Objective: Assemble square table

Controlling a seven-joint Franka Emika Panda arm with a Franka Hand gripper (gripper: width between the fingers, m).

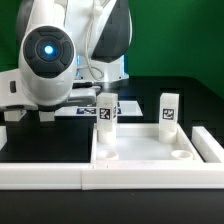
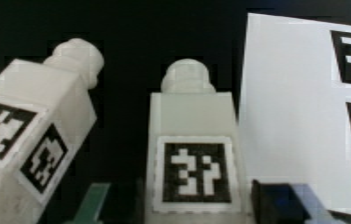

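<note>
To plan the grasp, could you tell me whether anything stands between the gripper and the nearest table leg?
Nothing visible does. In the wrist view the gripper is most likely closed on the middle leg; the other leg and the marker board lie outside its fingers.

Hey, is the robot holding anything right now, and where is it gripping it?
The middle leg is most likely gripped: the fingers are closed on either side of it.

Marker board (image 2: 296, 110) flat on black table (image 1: 45, 145); long low white rail (image 1: 40, 177); green backdrop (image 1: 180, 40).
</note>
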